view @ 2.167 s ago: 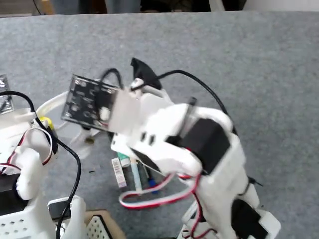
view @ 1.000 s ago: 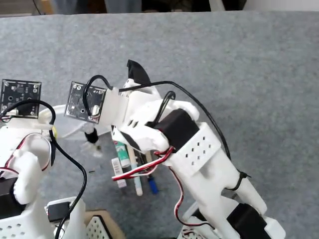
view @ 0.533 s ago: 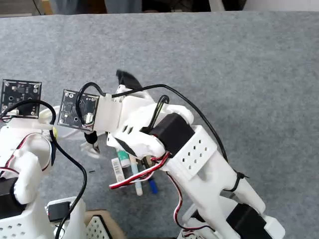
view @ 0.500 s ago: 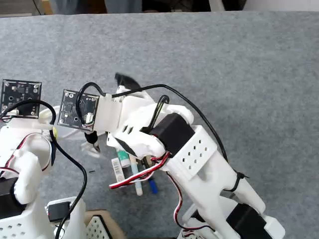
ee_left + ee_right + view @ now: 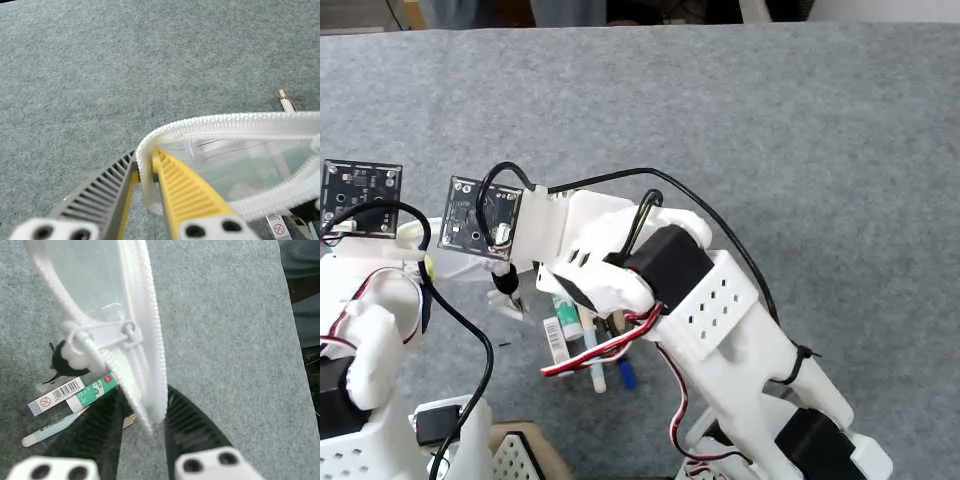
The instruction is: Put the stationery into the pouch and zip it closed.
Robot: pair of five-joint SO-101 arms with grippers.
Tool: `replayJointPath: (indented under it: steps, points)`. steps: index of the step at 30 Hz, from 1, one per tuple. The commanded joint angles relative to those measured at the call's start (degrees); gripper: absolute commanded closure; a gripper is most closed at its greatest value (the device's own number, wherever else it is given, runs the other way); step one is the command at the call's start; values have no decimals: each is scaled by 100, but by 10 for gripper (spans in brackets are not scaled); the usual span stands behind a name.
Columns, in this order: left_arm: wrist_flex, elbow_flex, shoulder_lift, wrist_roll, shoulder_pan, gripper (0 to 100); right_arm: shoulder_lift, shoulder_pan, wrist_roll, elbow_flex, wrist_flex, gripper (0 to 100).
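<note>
The clear pouch (image 5: 235, 165) with a white zipper (image 5: 225, 122) hangs open between both grippers. My left gripper (image 5: 145, 162), with one yellow and one grey finger, is shut on the zipper's end loop. My right gripper (image 5: 147, 400), with black fingers, is shut on the pouch's (image 5: 95, 280) zipper edge, a little past the white zipper pull (image 5: 100, 335). On the mat beneath lie the stationery: a barcoded stick (image 5: 57, 395), a green-labelled stick (image 5: 95, 389) and a pale pen (image 5: 50, 432). In the high view the stationery (image 5: 565, 325) pokes out from under the right arm.
Grey felt mat (image 5: 800, 110) covers the table, with open room to the right and at the back. A small black object (image 5: 62, 362) lies by the stationery. A pen tip (image 5: 286, 100) shows beyond the pouch. A perforated block (image 5: 515, 455) sits at the front edge.
The right arm has swung left and dropped its wrist toward the left arm. Its black finger, seen earlier above the wrist, is now hidden under the arm. The left arm has moved a little to the right.
</note>
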Motion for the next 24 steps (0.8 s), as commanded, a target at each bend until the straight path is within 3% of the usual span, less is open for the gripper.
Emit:
replayJointPath:
  steps: [1, 6, 12, 24]
  points:
    - [105, 840, 141, -123, 92, 967, -119, -79, -88, -31, -62, 987]
    - [114, 840, 149, -123, 163, 964, -119, -79, -88, -31, -62, 987]
    - [70, 848, 176, -105, 154, 814, -127, -79, -88, -31, -62, 987]
    - [-431, 1552, 158, -97, 145, 812, -145, -79, -316, -31, -62, 987]
